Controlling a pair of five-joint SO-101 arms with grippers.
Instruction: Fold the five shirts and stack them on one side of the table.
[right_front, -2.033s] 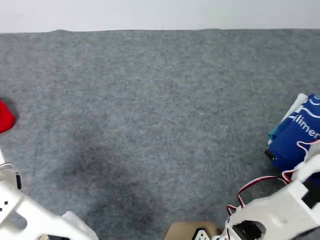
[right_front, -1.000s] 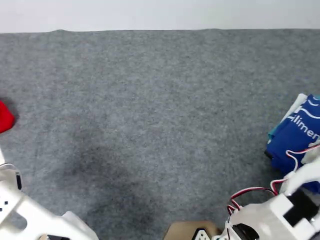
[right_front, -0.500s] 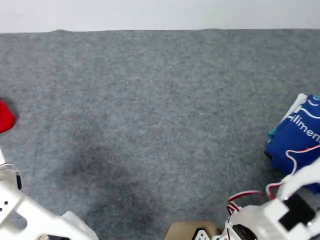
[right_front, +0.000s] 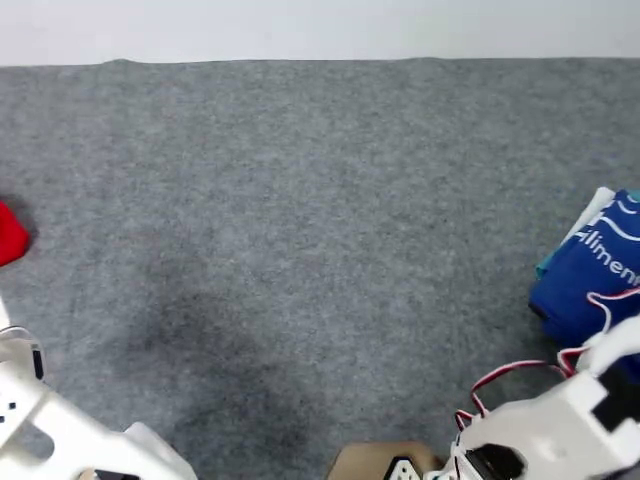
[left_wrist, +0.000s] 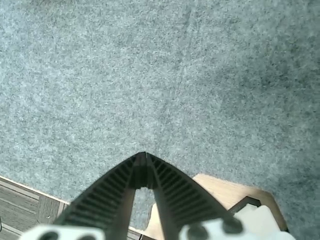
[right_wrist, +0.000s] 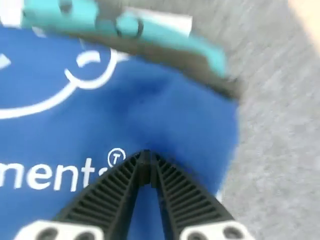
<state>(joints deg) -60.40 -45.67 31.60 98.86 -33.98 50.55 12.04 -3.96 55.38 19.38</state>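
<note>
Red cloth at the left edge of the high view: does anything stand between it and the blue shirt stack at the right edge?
Nothing visible does. Between the red cloth and the blue shirt stack lies only gray felt. The right gripper, shut, is at the stack itself, not in the path.

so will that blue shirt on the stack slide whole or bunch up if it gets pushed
Probably bunches: the blue shirt is soft folded cloth, likely floppy when lifted. It rests on a teal layer, so a sideways push may drag that along.
</note>
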